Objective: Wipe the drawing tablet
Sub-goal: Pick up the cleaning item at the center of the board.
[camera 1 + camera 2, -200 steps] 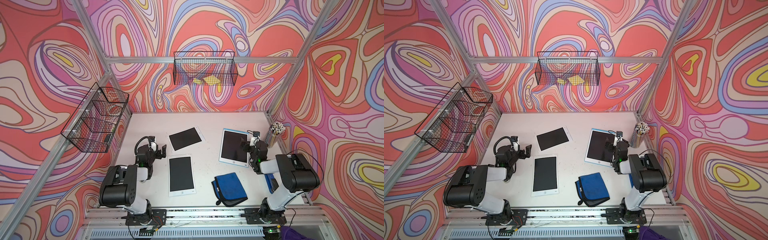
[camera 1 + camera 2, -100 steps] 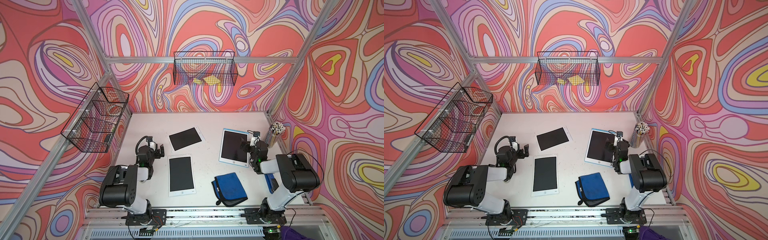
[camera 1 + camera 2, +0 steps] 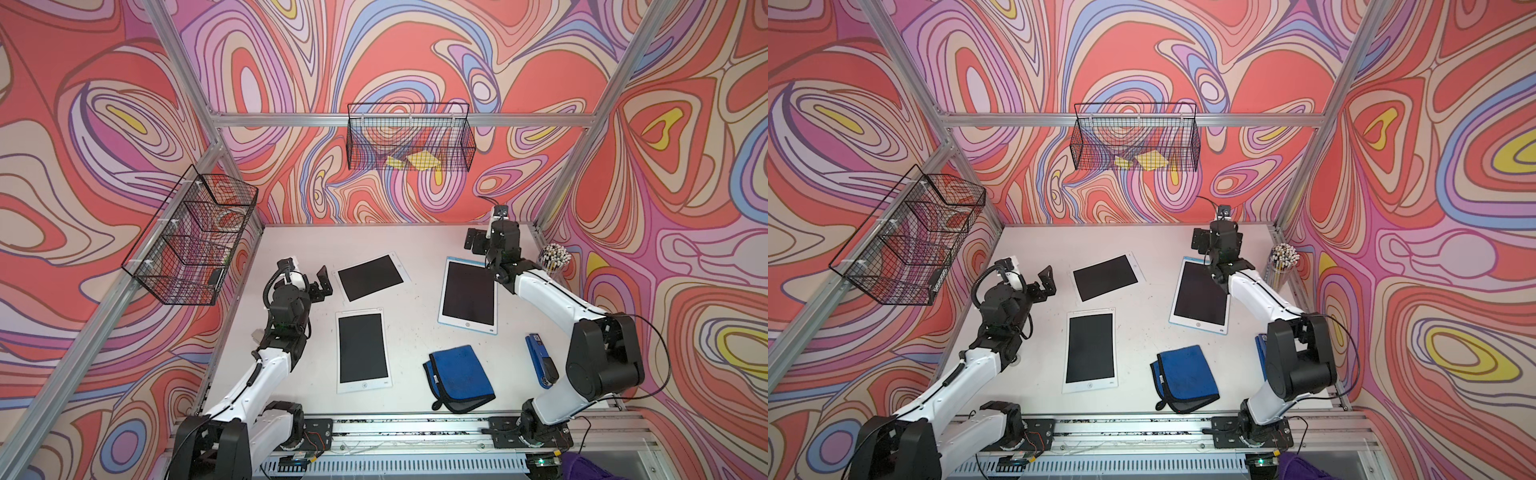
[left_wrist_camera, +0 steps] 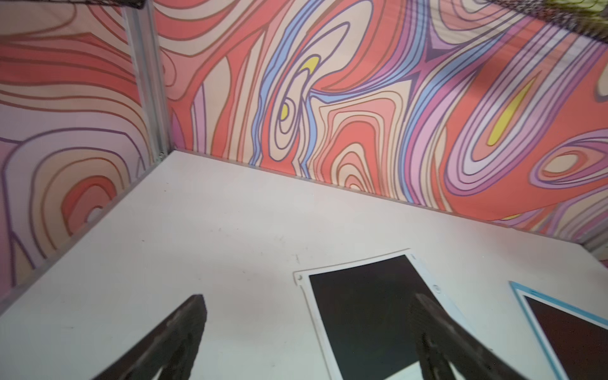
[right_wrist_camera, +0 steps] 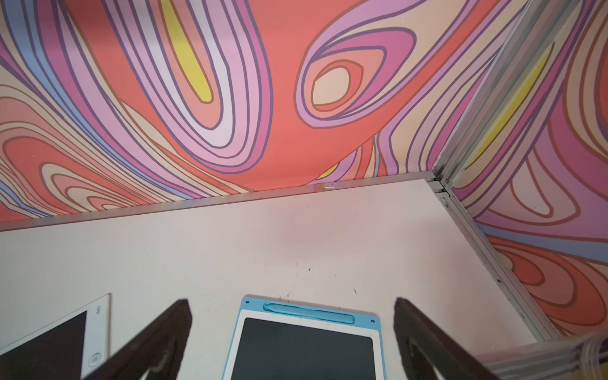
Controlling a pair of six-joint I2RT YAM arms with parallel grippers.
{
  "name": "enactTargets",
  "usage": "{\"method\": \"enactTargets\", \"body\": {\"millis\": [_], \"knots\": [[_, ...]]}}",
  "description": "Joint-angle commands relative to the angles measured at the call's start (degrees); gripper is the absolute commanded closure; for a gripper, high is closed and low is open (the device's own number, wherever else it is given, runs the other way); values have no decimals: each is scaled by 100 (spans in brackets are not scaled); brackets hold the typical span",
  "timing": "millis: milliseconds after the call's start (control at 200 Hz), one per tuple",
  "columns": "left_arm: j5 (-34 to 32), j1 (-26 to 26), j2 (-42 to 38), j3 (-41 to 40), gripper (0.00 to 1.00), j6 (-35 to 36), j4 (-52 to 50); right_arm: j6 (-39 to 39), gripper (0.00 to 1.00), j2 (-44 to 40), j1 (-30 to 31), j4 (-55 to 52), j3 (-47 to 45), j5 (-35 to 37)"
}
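Tablets with flat black screens lie on the white table point(image 3: 415, 249), and we count three: a blue-framed tablet point(image 3: 468, 294) with a blue stylus point(image 5: 309, 312) clipped along its far edge, a tilted white tablet point(image 3: 371, 277) and an upright white tablet point(image 3: 360, 348). All three screens look uniformly dark, and we cannot tell which one is meant for wiping. Our right gripper point(image 3: 473, 244) hangs above the table at the stylus end of the blue-framed tablet with its jaws spread wide and nothing between them; in the right wrist view that end of the tablet shows between the two fingers point(image 5: 164, 339). Our left gripper point(image 3: 323, 283) is likewise wide apart and empty, with the tilted white tablet just beside it on its right, while the upright white tablet lies back toward that arm's base. We see one folded blue cloth point(image 3: 461, 378), well behind both grippers near the arm bases and touched by neither. We also count one blue stapler point(image 3: 540, 360) beside the right arm, one cup of pencils point(image 3: 555, 259) near the right gripper, and two wire baskets point(image 3: 409, 141) on the walls.
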Motion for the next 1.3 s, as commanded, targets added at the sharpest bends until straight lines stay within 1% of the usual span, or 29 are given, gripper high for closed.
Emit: {"method": "enactTargets", "body": {"millis": [0, 95, 175, 230, 280, 305, 411, 471, 551, 636, 691, 786, 841, 956, 1072, 1292], "knots": [[799, -208, -62, 228, 1, -974, -1150, 538, 2, 152, 232, -2066, 59, -242], [998, -444, -234, 231, 1, -1123, -1552, 836, 2, -59, 396, -2534, -9, -322], [1155, -576, -422, 141, 1, -1324, -1807, 930, 2, -456, 567, -2637, -401, -621], [1302, -705, -505, 116, 1, -1382, -2010, 1073, 2, -743, 747, -2795, -655, -606], [1444, -895, -545, 116, 1, -1369, -2192, 1194, 2, -959, 956, -3003, -857, -576], [1484, -990, -568, 109, 1, -1357, -2269, 1257, 4, -1063, 1066, -3092, -966, -566], [1489, -1395, -648, 103, 1, -1386, -2629, 1767, 7, -1426, 1647, -3495, -1369, -394], [1536, -1537, -709, 99, 1, -1415, -2816, 2071, 8, -1485, 1937, -3732, -1541, -449], [1507, -1679, -838, 90, 1, -1411, -3131, 2279, 9, -1429, 2393, -4011, -1655, -444], [1381, -1757, -1005, 60, 1, -1387, -3428, 2479, 11, -1311, 2951, -4250, -1708, -168], [1362, -1778, -1078, 1, 1, -1397, -3494, 2632, 12, -1200, 3129, -4382, -1753, -45], [1337, -1793, -1119, -67, 1, -1417, -3604, 2836, 16, -1128, 3288, -4240, -2021, -390], [1252, -1806, -1156, -96, 1, -1451, -3709, 3021, 16, -1125, 3452, -4124, -2203, -558], [1163, -1812, -1247, -107, 1, -1383, -3905, 3477, 12, -1157, 3891, -4117, -2480, -526], [1211, -1818, -1277, -133, 1, -1378, -3956, 3841, 11, -1179, 4283, -4041, -2696, -565], [1264, -1816, -1138, -195, 1, -1428, -3958, 4495, 11, -1362, 4575, -3908, -3299, -480]]}}
